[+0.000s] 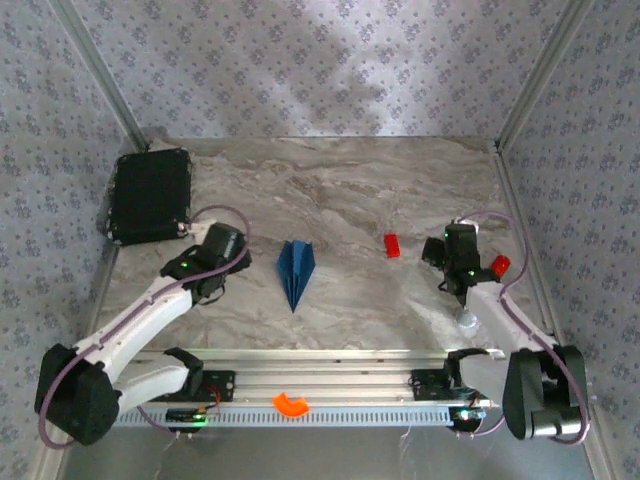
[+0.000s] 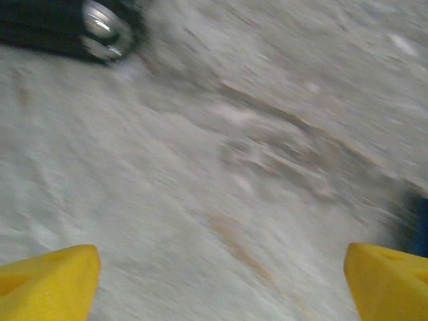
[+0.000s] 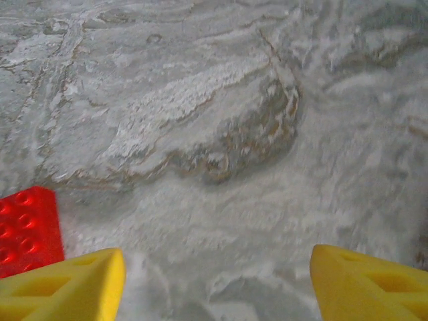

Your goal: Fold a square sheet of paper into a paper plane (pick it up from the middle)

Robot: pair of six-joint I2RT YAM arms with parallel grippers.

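**Folded plane lay on the tabletop, both grippers wide and empty**

From the top external camera, the paper plane (image 1: 297,272) lay flat a little left of the tabletop's (image 1: 350,190) middle, nearer the near edge than the far one, with its slim tip towards the near edge. The left gripper (image 1: 232,252) was just to the plane's left and apart from it. The right gripper (image 1: 460,262) was close to the right edge, well apart from the plane. A small red block (image 1: 392,245) sat between the plane and the right gripper, nearer the gripper. A black case (image 1: 150,196) occupied the far left corner. An orange curved piece (image 1: 292,404) rested on the rail along the near edge, between the two arm bases.

The left wrist picture was blurred. The left gripper (image 2: 221,287) had its yellow fingertips (image 2: 47,281) spread wide with only bare marble between them. A corner of the black case (image 2: 53,27) showed at upper left, and a sliver of dark blue, probably the paper plane (image 2: 418,224), at the right margin.

In the right wrist picture, the right gripper (image 3: 217,287) also had its yellow fingertips (image 3: 67,287) spread wide, gripping nothing. The red block (image 3: 27,231) lay just beside the left-hand fingertip; whether they touched could not be told.
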